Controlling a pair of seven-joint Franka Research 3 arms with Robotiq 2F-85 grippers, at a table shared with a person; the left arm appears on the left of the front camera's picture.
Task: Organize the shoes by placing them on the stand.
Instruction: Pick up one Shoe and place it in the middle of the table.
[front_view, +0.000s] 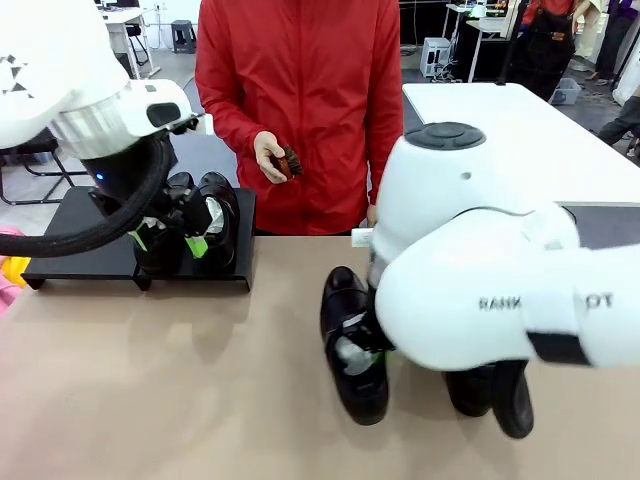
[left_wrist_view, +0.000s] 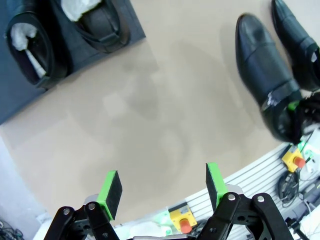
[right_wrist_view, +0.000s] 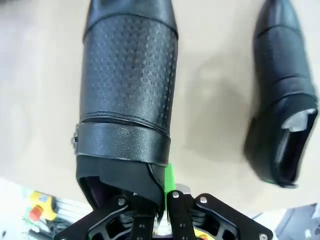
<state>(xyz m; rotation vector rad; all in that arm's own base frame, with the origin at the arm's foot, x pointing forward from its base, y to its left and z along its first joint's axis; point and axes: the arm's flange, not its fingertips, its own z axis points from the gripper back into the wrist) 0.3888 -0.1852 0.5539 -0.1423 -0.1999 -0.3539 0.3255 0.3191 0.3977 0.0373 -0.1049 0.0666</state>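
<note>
The right gripper (right_wrist_view: 165, 182) pinches the back rim of one shoe (right_wrist_view: 127, 90) on the bench (right_wrist_view: 30, 100), likely so it can lift it. A second shoe (right_wrist_view: 285, 100) lies just beside it. The left gripper (left_wrist_view: 162, 189) is wide and holds nothing. Far left, the stand (front_view: 70, 212) carries two shoes (front_view: 218, 212) stuffed with white paper (left_wrist_view: 22, 36).

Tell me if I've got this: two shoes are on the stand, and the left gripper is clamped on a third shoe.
No: it is the right gripper that is clamped on a third shoe, as the right wrist view shows. Two shoes are on the stand.
</note>
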